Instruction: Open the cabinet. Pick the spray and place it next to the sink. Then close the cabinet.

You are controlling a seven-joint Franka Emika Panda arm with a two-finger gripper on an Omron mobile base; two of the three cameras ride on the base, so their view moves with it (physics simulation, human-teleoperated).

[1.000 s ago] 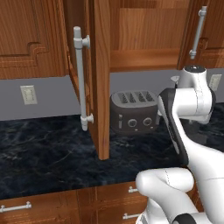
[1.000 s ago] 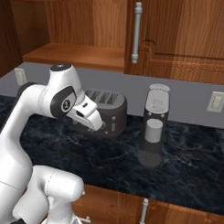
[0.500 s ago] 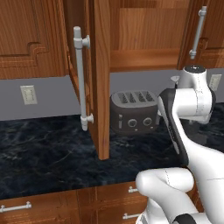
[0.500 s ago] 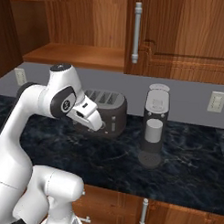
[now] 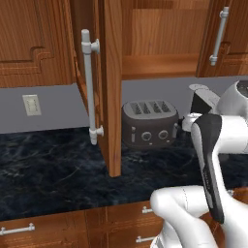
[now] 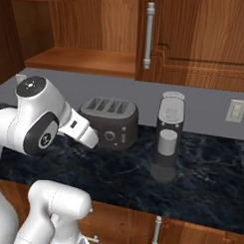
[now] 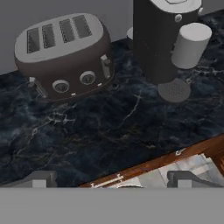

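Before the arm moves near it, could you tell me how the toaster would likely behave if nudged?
The toaster looks broad and low, so it probably slides on the smooth dark counter rather than tipping. Its rigid, bulky shell suggests it is fairly heavy.

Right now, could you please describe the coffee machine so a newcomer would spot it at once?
On the dark marble counter below the open cabinet, find the four-slot toaster. The coffee machine stands just to its right: tall and narrow, with a pale cylinder on its front.
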